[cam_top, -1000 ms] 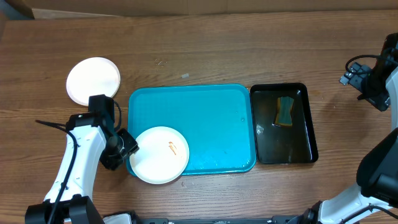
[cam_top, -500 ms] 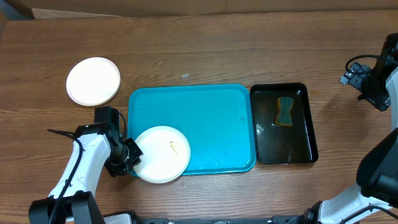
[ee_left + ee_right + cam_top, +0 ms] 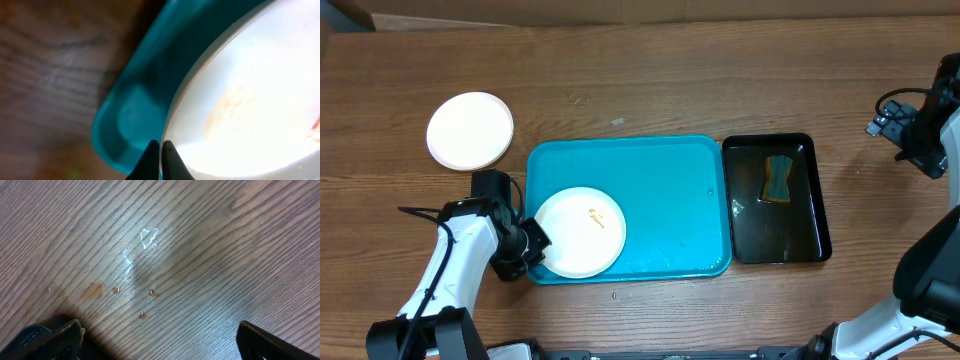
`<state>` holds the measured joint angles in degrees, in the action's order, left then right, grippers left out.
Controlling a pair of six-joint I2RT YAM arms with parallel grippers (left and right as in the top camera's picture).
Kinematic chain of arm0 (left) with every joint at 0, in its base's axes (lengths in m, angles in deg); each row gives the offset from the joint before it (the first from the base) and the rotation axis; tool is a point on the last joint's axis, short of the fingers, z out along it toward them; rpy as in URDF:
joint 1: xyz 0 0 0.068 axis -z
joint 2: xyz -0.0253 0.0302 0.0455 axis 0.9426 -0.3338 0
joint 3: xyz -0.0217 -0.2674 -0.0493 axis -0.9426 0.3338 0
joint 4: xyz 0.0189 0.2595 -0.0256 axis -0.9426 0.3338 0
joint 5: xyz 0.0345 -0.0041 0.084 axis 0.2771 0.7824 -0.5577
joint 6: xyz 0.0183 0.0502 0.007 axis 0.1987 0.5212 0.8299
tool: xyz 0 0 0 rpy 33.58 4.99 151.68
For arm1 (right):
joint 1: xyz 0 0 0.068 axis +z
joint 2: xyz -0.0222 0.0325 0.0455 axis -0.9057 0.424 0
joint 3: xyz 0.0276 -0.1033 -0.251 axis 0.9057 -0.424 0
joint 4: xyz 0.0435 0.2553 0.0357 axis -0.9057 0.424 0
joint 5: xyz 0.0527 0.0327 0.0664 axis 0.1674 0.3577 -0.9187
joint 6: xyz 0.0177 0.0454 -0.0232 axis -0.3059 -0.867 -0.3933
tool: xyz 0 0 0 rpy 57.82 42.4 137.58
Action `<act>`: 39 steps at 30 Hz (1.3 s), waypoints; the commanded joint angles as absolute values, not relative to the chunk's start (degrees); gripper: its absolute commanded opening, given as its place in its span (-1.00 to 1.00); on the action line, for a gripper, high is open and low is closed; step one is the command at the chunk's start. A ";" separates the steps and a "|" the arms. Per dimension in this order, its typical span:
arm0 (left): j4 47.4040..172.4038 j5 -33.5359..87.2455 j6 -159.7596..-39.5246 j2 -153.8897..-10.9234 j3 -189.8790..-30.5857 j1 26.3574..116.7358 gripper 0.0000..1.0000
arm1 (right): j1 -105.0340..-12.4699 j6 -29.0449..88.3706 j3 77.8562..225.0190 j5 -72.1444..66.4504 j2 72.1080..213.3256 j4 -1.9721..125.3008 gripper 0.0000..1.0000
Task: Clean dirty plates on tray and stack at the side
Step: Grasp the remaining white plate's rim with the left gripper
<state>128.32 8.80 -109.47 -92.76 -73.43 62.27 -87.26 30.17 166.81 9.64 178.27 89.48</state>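
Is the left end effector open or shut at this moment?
Shut. The left end effector has its fingertips pinched on the rim of the white plate, which lies in the turquoise tray.

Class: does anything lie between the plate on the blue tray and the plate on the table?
Nothing visible does: only the tray's low rim and bare wood separate the smeared plate, pinched by the left gripper, from the side plate.
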 commanded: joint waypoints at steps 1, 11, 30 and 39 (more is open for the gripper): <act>125.21 14.35 -106.58 -92.84 -73.03 62.99 -0.88 | -87.18 30.10 167.64 9.62 177.35 89.22 1.00; 114.02 14.33 -107.41 -92.87 -73.05 71.78 -0.76 | -87.16 30.10 167.64 9.62 177.35 89.22 1.00; 135.12 1.59 -108.75 -92.87 -83.59 77.50 -0.39 | -87.16 30.10 167.64 9.62 177.35 89.22 1.00; 127.18 1.61 -109.97 -92.89 -75.15 77.55 -0.45 | -87.16 30.10 167.64 9.60 177.35 89.22 1.00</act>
